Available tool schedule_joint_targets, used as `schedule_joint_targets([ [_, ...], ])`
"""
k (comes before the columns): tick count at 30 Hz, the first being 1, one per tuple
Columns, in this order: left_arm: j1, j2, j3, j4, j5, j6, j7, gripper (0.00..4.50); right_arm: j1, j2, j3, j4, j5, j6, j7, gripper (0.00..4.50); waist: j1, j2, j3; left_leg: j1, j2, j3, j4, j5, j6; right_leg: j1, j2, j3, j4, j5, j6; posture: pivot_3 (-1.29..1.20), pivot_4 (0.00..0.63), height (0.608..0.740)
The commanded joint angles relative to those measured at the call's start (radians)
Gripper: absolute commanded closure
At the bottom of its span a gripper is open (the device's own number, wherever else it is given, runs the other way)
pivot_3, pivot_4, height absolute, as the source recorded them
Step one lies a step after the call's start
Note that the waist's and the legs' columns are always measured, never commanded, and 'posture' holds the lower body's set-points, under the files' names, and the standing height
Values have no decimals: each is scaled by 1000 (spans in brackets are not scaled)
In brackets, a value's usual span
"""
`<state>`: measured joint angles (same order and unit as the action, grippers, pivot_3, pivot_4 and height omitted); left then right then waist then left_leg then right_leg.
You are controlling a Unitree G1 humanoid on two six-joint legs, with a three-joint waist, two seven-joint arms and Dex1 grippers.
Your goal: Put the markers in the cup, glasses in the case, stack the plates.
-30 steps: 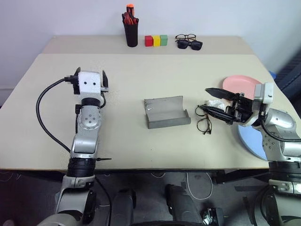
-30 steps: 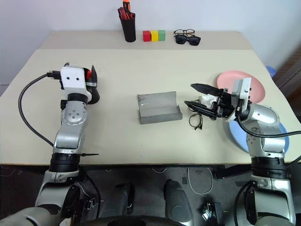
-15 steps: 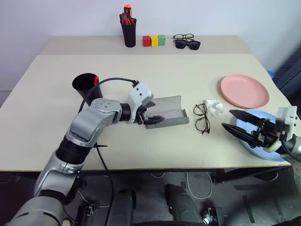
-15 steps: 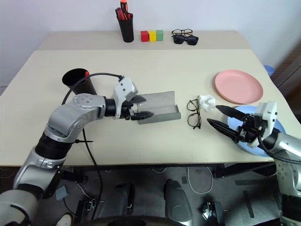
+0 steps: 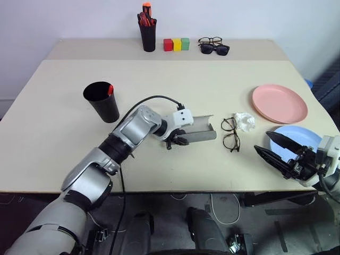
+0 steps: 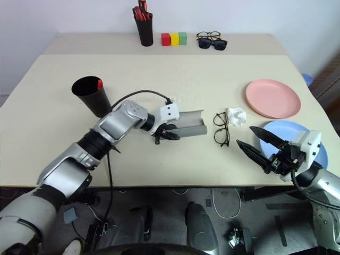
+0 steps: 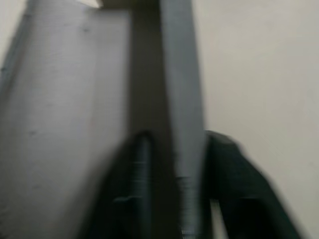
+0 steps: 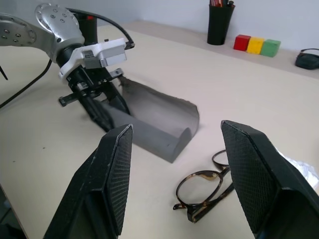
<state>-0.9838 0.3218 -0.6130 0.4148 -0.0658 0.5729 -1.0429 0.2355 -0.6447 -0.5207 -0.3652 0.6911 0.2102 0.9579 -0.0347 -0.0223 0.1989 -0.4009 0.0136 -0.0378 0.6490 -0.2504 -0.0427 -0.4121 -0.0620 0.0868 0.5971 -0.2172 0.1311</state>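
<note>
The grey case [image 5: 195, 127] lies open in the middle of the table, lid up. My left gripper [image 5: 177, 140] is at its left end, closing on the case's front wall [image 7: 182, 99], one finger inside and one outside. The black cup [image 5: 102, 101] stands to the left with a marker's red cap [image 5: 110, 89] showing at its rim. The thin round-lensed glasses [image 5: 230, 133] lie on the table right of the case. My right gripper [image 5: 264, 142] hangs open near the front right edge, over the light blue plate [image 5: 297, 137]. The pink plate [image 5: 279, 102] lies behind it.
A crumpled white scrap [image 5: 244, 120] touches the glasses. Along the back stand a black pen pot with red and orange pens [image 5: 148, 32], red, yellow and green blocks [image 5: 176, 44], and two more pairs of glasses [image 5: 213, 47].
My left arm swung from the cup down and right to the case and is closing on its front wall. My right gripper drew back from the glasses toward the front right edge.
</note>
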Motion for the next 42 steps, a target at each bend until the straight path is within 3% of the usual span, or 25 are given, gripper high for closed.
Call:
schedule_joint_targets([
  [1, -10, -8, -3, 5, 41, -14, -25, 4450, 20, 10, -42, -44, 16, -24, -13, 1637, 0, 0, 0, 0, 0, 0, 0, 0, 0, 0, 0, 0, 0, 0, 0, 0, 150, 740],
  [8, 11, 31, 17, -77, 58, 8, -75, 4450, 10, 6, -23, -35, 7, -38, -30, 1637, -8, 0, 0, 1, 0, 0, 0, 0, 0, 1, 0, 0, 0, 0, -1, 0, 150, 740],
  [19, 155, 170, 17, -372, 39, 94, -149, 4450, -21, -15, 21, 6, -26, -21, -26, 1637, -6, 0, 0, 1, 1, 0, 0, 0, 0, 1, 0, 0, 1, 0, -1, 0, 150, 740],
  [25, 215, 202, 43, -514, 11, 233, -123, 4450, -40, -40, 40, 25, -41, 113, -124, 1637, -5, 0, 0, 2, 1, 0, 0, 0, 0, 1, 0, 0, 1, 0, -1, 0, 150, 740],
  [31, 232, 229, 54, -584, -18, 308, -115, 4450, -64, -64, 64, 44, -57, 161, -127, 1637, -8, 0, 0, 3, 1, 0, 0, 0, 0, 1, 0, 0, 2, 0, -1, 0, 150, 740],
  [34, 241, 236, 66, -610, -33, 323, -99, 3464, -87, -75, 76, 78, -68, 171, -114, 1637, -8, 0, 0, 4, 1, 0, 0, 0, 0, 1, 0, 0, 3, 0, -1, 0, 150, 740],
  [38, 251, 254, 64, -629, -33, 329, -83, 1450, -126, -91, 94, 121, -54, 207, -84, 1637, -7, 1, 0, 3, 1, 0, 1, 0, 0, 1, 0, 0, 3, 0, -1, 0, 150, 740],
  [42, 240, 258, 93, -628, -47, 303, -66, 1450, -195, -129, 125, 189, -18, 318, -51, 1637, -8, 1, 0, 4, 1, 0, 1, 0, 0, 2, 0, 0, 3, 0, -1, 0, 150, 740],
])
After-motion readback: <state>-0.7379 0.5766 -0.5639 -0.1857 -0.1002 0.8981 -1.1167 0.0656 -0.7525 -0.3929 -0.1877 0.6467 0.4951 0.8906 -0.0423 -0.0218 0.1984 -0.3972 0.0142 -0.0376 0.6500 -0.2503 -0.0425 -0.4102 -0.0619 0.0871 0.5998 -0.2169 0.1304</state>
